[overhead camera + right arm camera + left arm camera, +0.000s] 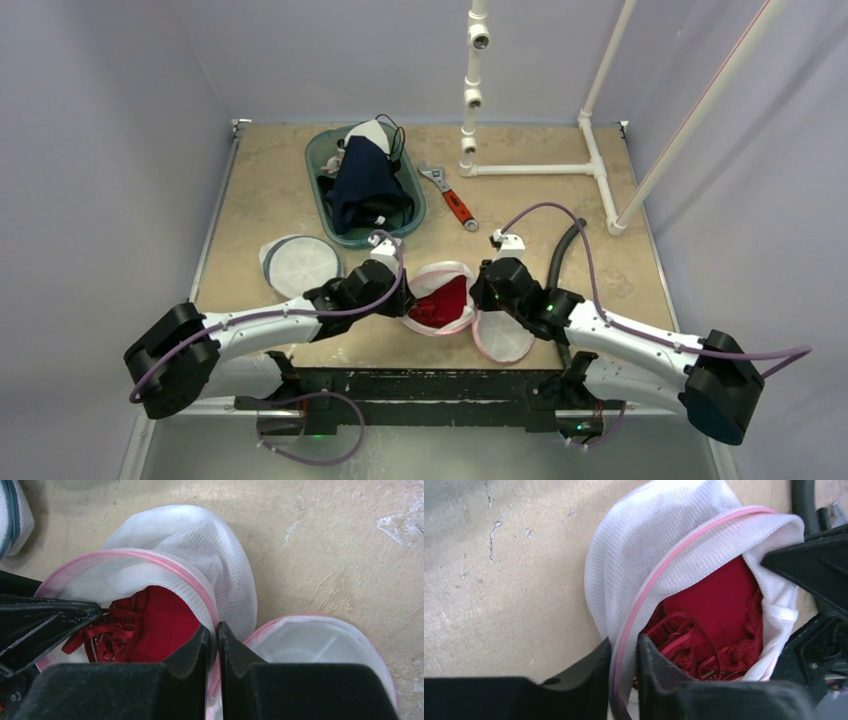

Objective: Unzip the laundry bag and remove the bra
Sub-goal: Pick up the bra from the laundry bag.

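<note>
The white mesh laundry bag (438, 275) with a pink zipper rim lies open at the table's near middle, its round lid (502, 338) flapped down to the right. A red lace bra (442, 303) lies inside it; it also shows in the left wrist view (719, 610) and the right wrist view (160, 622). My left gripper (400, 297) is shut on the bag's left rim (624, 647). My right gripper (482, 292) is shut on the bag's right rim (213, 630). The two hold the mouth spread open.
A second round white mesh bag (298, 262) lies to the left. A teal tub (340, 232) with dark clothes stands behind. An orange-handled wrench (452, 197) and a white pipe frame (530, 168) are at the back right. A black hose (562, 252) lies near the right arm.
</note>
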You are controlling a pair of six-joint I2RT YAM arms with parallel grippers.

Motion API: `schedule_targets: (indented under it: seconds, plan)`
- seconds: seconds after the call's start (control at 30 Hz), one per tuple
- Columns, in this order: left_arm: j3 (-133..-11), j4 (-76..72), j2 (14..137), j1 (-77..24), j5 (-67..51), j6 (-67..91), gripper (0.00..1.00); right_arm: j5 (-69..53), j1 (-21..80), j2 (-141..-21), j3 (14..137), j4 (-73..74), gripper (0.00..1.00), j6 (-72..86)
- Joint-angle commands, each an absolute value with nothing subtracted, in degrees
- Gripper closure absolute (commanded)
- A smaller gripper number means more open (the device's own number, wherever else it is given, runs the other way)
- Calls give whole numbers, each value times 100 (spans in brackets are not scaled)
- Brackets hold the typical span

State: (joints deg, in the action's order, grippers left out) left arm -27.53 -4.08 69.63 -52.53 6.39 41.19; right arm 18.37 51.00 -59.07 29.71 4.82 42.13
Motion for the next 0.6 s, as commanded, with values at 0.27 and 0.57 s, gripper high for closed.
schedule_targets:
  seconds: [0.27, 0.57]
  plan:
    - [-2279, -1304, 6096, -5272, 741, 4117, 100, 2224, 5759, -5270, 3420, 824, 46, 4025]
    - [-2173, -1546, 6355, -5277, 763, 4339, 78, 1365, 6413, -5739, 3800, 28, 45, 3370]
